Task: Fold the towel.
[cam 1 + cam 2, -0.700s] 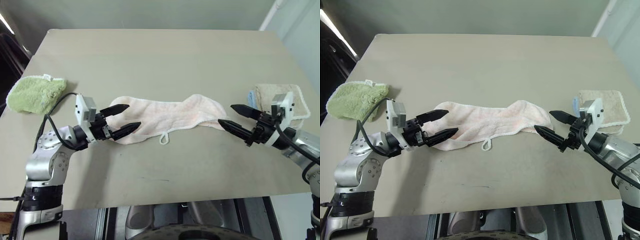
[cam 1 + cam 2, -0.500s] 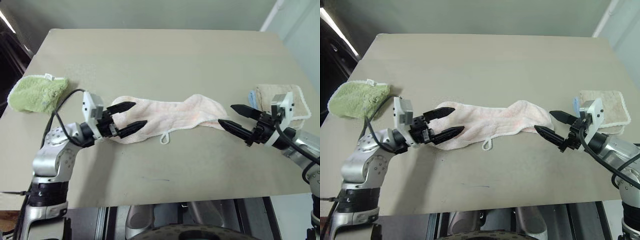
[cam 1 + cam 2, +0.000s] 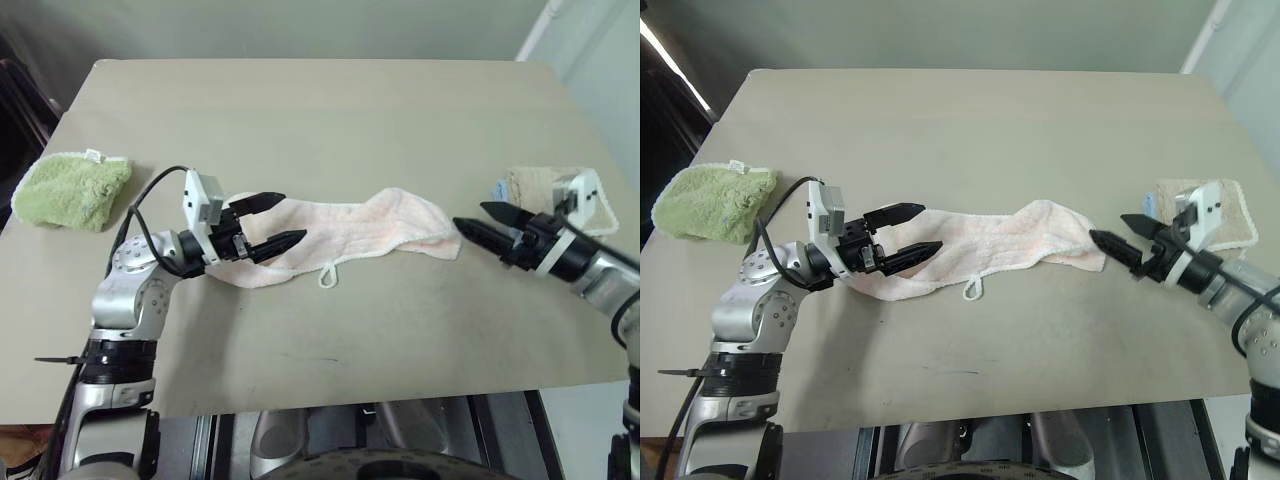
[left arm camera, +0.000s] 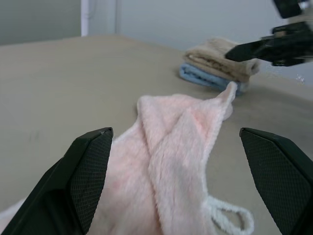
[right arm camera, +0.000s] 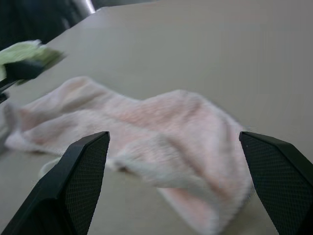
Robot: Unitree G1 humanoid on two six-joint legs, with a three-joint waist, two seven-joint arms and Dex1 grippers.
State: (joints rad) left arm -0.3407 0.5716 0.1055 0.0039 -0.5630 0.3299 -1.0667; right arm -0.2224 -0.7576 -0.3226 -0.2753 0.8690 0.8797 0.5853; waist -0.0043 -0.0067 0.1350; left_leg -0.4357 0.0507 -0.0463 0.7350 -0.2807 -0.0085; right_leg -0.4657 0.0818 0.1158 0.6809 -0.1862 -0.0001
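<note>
Towel (image 3: 345, 232) lies crumpled and twisted lengthwise across the middle of the counter (image 3: 330, 110) in the left eye view, its white loop (image 3: 329, 276) on the near edge. The left gripper (image 3: 284, 220) hovers wide open over the towel's left end; the right gripper (image 3: 472, 224) stands wide open just beside the right end, gripping nothing. A lime-green towel (image 3: 66, 188) sits at the counter's left edge.

From the right eye view, folded beige and blue cloths (image 3: 1230, 215) rest behind the right arm.

Looking along the left wrist, the pink cloth runs away between the open fingers, bunched into ridges.

Seen from the right wrist, the towel's right end lies between the spread fingers.

Judging by this, the step is reaching for both ends; next, each gripper must close on a corner.
</note>
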